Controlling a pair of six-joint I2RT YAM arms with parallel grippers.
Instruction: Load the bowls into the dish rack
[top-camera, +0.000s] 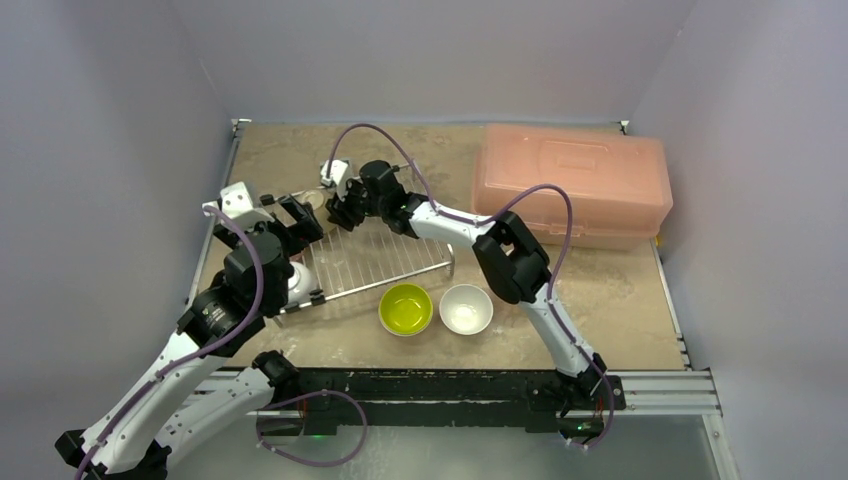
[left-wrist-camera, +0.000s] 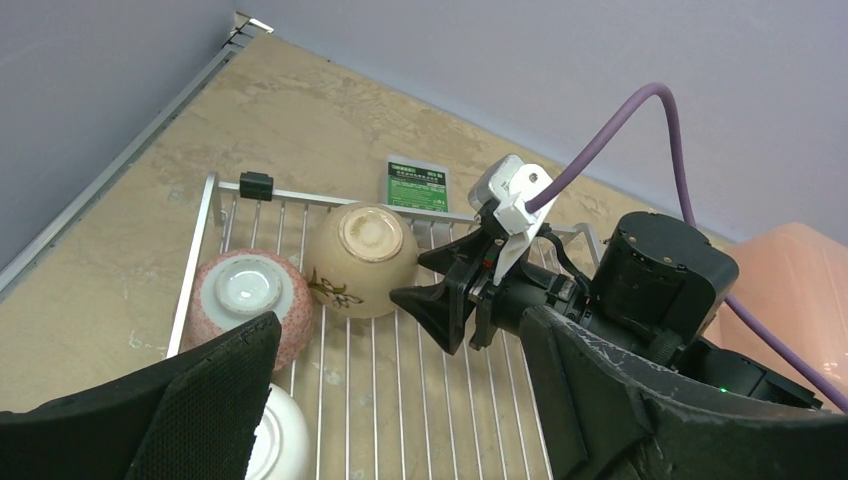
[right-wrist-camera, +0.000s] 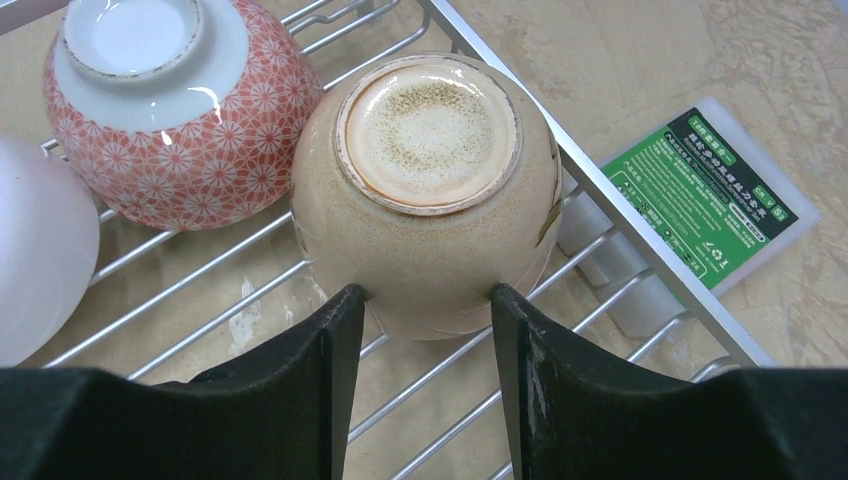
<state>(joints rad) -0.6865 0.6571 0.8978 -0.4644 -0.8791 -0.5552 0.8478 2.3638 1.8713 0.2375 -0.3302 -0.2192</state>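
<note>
**Student:** What is the figure centred on?

**Instructor:** The right end effector (right-wrist-camera: 425, 300), at the far edge of the dish rack (left-wrist-camera: 195, 265). Its fingers (right-wrist-camera: 320, 370) stand apart, both tips at the same side of the beige bowl (right-wrist-camera: 430, 180). Whether they press on it or merely touch it cannot be told.

**Student:** How does that bowl lie?

**Instructor:** It is inside the rack, mouth down. Its foot ring is tilted up toward the right wrist camera, so its axis runs roughly along the end effector's reach, directly ahead of the fingertips. It sits against the red-patterned bowl (right-wrist-camera: 170, 130), which is also inverted. A white bowl (right-wrist-camera: 35, 250) is just beside that one.

**Student:** And the left end effector (left-wrist-camera: 400, 322)?

**Instructor:** Its fingers are wide apart and empty, hovering over the rack's left side.

**Student:** What remains?

**Instructor:** Judging by the layout, two bowls. The lime-green bowl (top-camera: 406, 308) and the second white bowl (top-camera: 466, 308) stand upright on the table (top-camera: 620, 310), just off the rack's near right corner. The right arm's base is nearer the white one, and the green one lies between the two arms.
</note>
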